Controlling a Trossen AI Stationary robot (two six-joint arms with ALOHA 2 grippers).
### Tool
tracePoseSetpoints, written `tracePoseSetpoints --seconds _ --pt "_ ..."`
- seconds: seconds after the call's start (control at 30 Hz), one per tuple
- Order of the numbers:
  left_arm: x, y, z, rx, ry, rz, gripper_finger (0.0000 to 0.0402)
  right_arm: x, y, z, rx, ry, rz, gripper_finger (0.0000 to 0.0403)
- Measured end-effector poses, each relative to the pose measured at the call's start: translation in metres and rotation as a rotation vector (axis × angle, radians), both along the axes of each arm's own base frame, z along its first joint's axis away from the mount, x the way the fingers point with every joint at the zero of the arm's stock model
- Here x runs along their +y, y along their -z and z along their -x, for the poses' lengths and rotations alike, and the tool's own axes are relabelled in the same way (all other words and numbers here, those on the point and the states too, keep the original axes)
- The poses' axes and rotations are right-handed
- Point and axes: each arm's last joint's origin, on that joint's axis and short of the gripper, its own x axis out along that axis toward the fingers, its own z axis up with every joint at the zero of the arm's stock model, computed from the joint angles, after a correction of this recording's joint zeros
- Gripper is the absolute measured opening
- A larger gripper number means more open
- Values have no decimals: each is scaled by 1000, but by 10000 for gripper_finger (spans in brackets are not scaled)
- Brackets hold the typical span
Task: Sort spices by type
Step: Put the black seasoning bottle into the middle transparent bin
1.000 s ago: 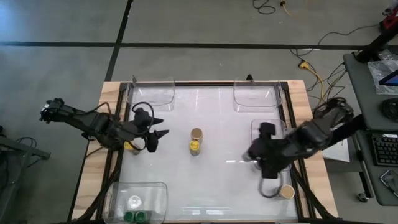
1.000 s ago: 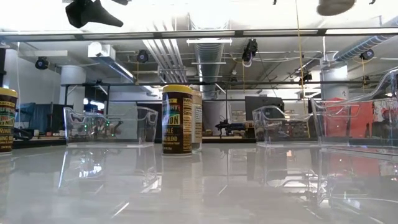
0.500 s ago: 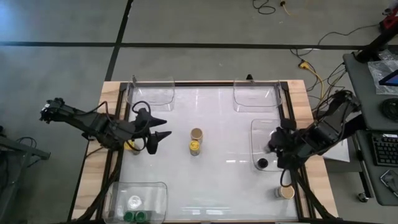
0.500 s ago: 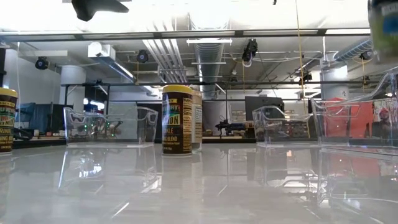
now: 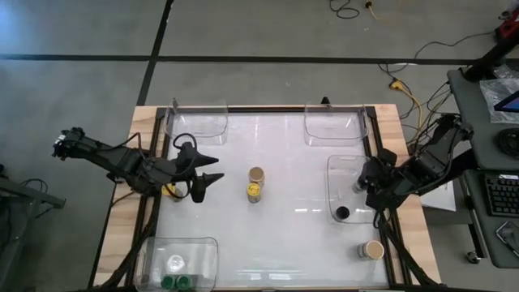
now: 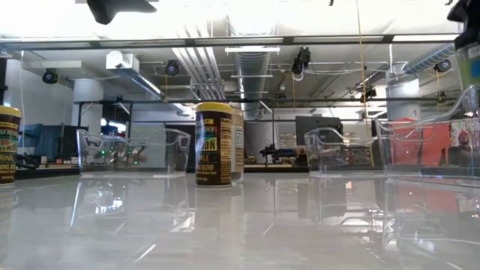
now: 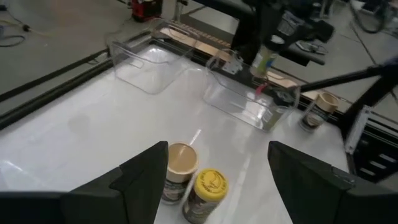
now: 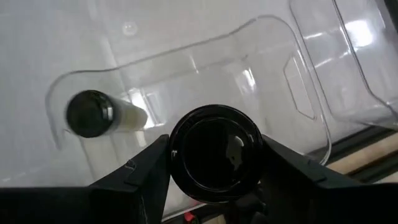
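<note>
My right gripper (image 5: 362, 182) hangs over the clear tray (image 5: 334, 167) at the table's right side, shut on a black-lidded spice jar (image 8: 216, 154). A second black-lidded jar (image 5: 341, 213) stands on that tray's floor. A tan-lidded jar (image 5: 374, 249) stands near the table's near right corner. In the middle of the table a tan-lidded jar (image 5: 256, 173) and a yellow-lidded jar (image 5: 254, 191) stand side by side. My left gripper (image 5: 208, 167) waits open above the table's left part, pointing at this pair. Another yellow-lidded jar (image 5: 169, 191) stands under the left arm. My right gripper holds the black-lidded jar at its top, by the lid's rim (image 8: 176, 163), pinched between the two fingers (image 8: 140, 174). The fingers come from above, pointing down. The jar is upright and lifted clear above the tray.
Two clear trays sit at the far edge, one left (image 5: 197, 122) and one right (image 5: 332, 126). A tray at the near left corner (image 5: 203, 247) holds green-lidded jars (image 5: 177, 281) and a pale one. The table's near middle part lies bare.
My right gripper has carried the black-lidded jar from the table's near right part toward the right and far edges, to above the right tray. The second black-lidded jar in that tray, hidden under the arm before, has come into view.
</note>
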Motion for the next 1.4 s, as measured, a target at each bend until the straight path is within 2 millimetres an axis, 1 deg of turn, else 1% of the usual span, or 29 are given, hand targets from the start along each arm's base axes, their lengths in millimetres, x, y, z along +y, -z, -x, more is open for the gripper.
tracePoseSetpoints --seconds 0.23,0.37,0.57,0.67,0.83,1.0,1.17,1.27,1.4 --pt "-3 0 1 1 22 2 261 5 27 -2 67 4 -50 203" --pt "-3 0 1 0 23 2 261 11 40 -8 41 -4 -106 201" --pt "-5 -7 2 -49 106 20 261 16 56 -10 30 -15 -117 201" --pt "-4 -10 5 -64 106 25 261 19 61 -8 30 -40 -119 203" --pt "-1 -14 11 -90 108 29 261 25 63 -4 23 -52 -132 198" --pt "1 -20 17 -131 116 16 261 32 64 2 11 -52 -145 203" --pt "1 -33 16 -245 133 -11 261 39 69 7 -30 -18 -132 199" --pt "0 -40 15 -308 176 -41 261 42 73 9 -35 -8 -120 199" --pt "-1 -43 15 -330 190 -61 261 45 77 10 -30 0 -118 206"
